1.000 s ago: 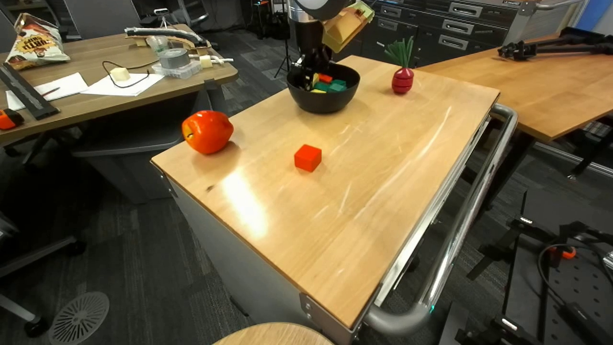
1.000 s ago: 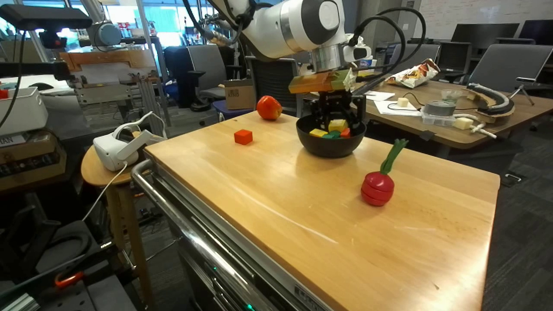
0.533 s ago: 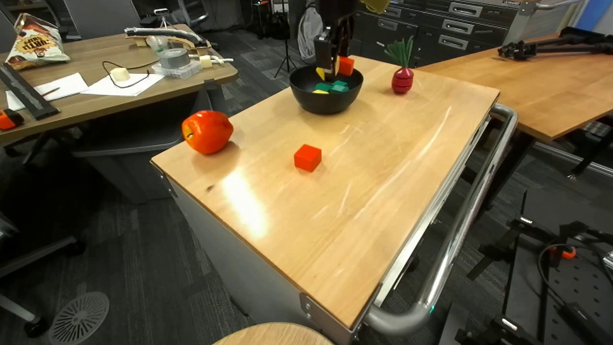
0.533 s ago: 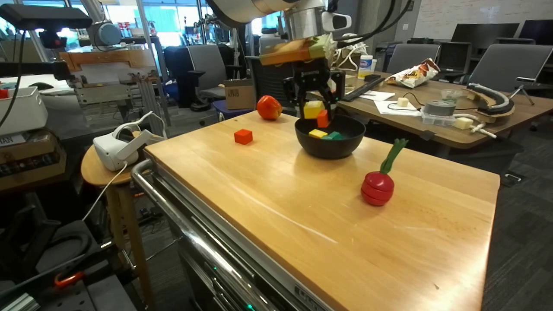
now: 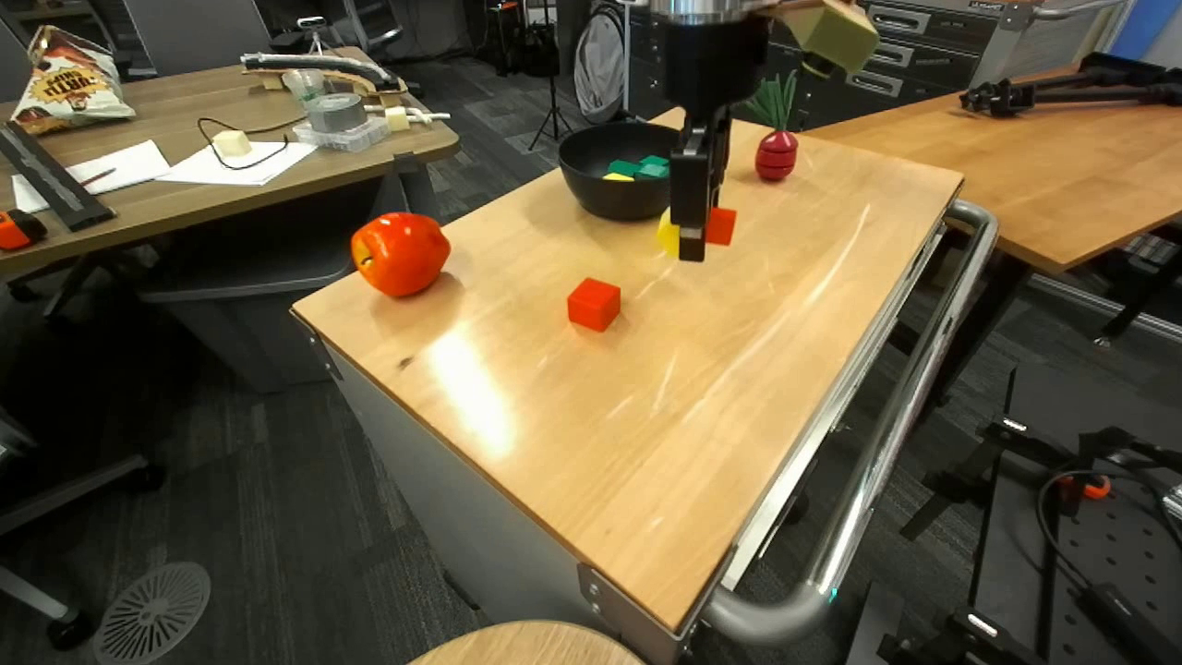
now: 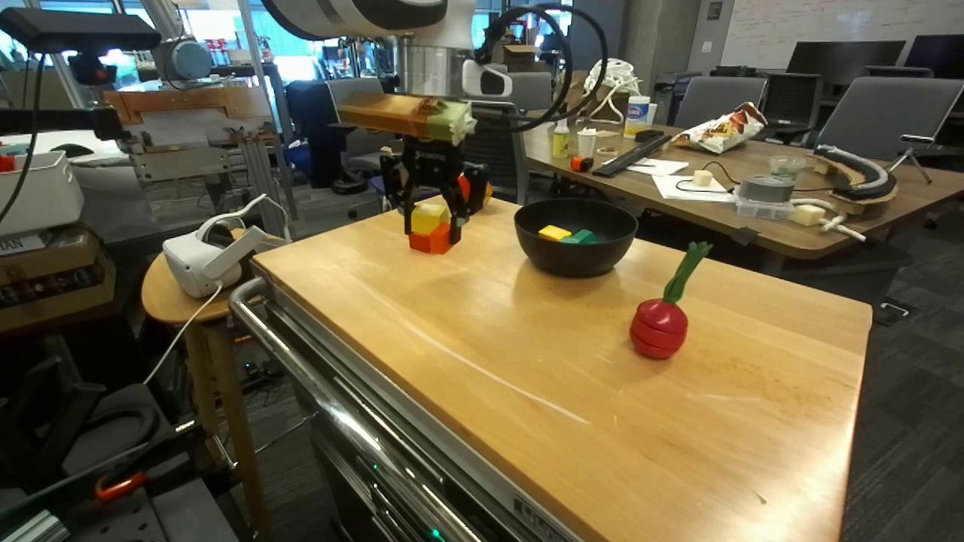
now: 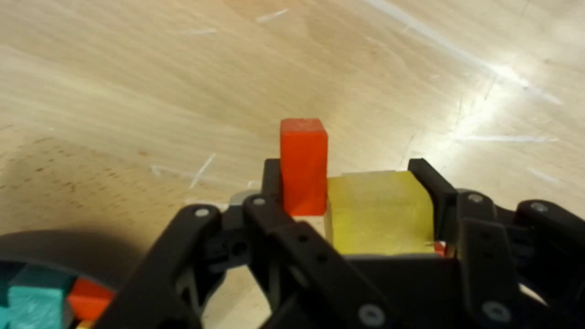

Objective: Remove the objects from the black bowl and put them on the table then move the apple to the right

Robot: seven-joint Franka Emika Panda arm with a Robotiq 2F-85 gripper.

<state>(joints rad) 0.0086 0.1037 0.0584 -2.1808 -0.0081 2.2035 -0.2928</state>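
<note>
— What has changed?

— In an exterior view, left to right: the apple (image 5: 401, 255) is seen near the left corner of the counter (image 5: 545, 406), the red cube (image 5: 593, 305) further in. By the far-left edge, blocks (image 5: 652, 169) are left in the bowl (image 5: 605, 196). Past it the claw (image 7: 348, 187) has just been carried, a yellow block (image 7: 383, 212) and a red block (image 7: 304, 169) clasped together. The radish (image 5: 776, 155) is seen near the far edge.

— Meaning?

— Unloading is part done; setting down seems due, the apple last.
</note>
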